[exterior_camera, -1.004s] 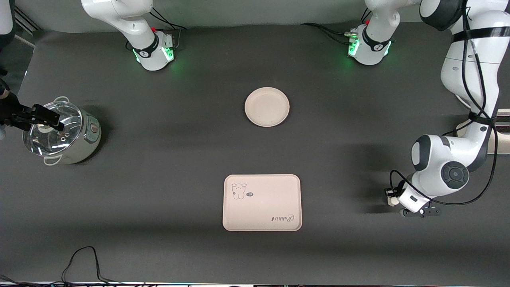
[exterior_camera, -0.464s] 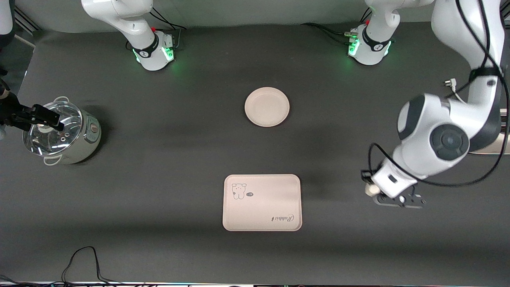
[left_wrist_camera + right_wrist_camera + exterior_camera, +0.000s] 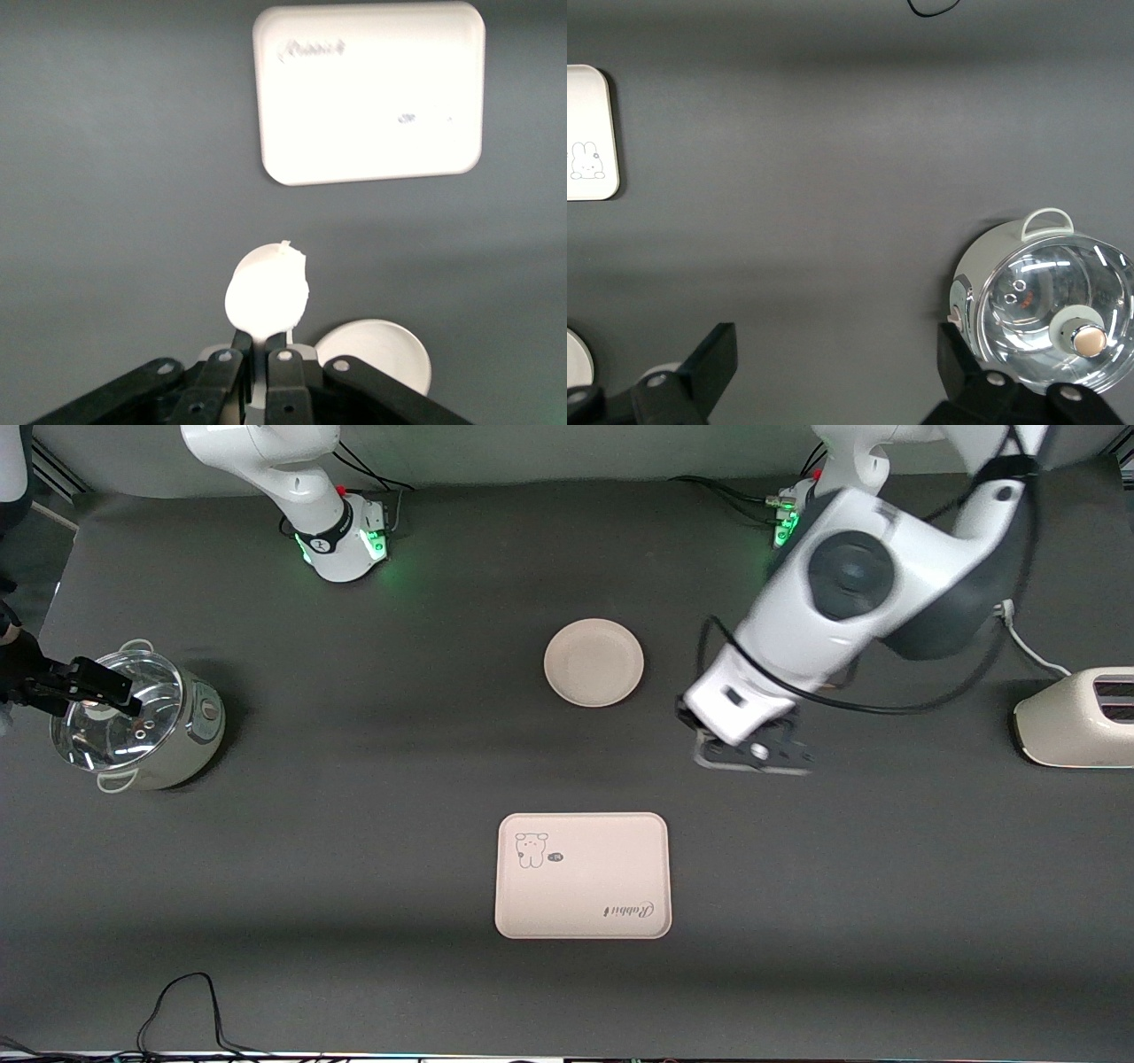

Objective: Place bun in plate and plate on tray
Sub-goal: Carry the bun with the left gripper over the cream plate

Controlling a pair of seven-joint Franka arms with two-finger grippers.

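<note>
The bun [image 3: 266, 292], a small off-white lump, hangs in the air with my left gripper [image 3: 263, 336] shut on it. In the front view that gripper [image 3: 753, 755] is up over bare table beside the plate [image 3: 594, 662], toward the left arm's end. The round cream plate [image 3: 383, 354] holds nothing. The rectangular tray [image 3: 582, 875] with the bear drawing lies nearer to the front camera than the plate and shows again in the left wrist view [image 3: 368, 93]. My right gripper [image 3: 93, 689] waits open over the pot, with nothing between its fingers [image 3: 709, 365].
A cream-white pot with a glass lid [image 3: 133, 722] stands at the right arm's end of the table. A cream toaster [image 3: 1076, 717] sits at the left arm's end. A black cable [image 3: 186, 1005] loops at the table's front edge.
My left arm has swung with the bun from low near the left arm's end toward the plate, rising off the table. The toaster has come into view. The right arm has not moved.
</note>
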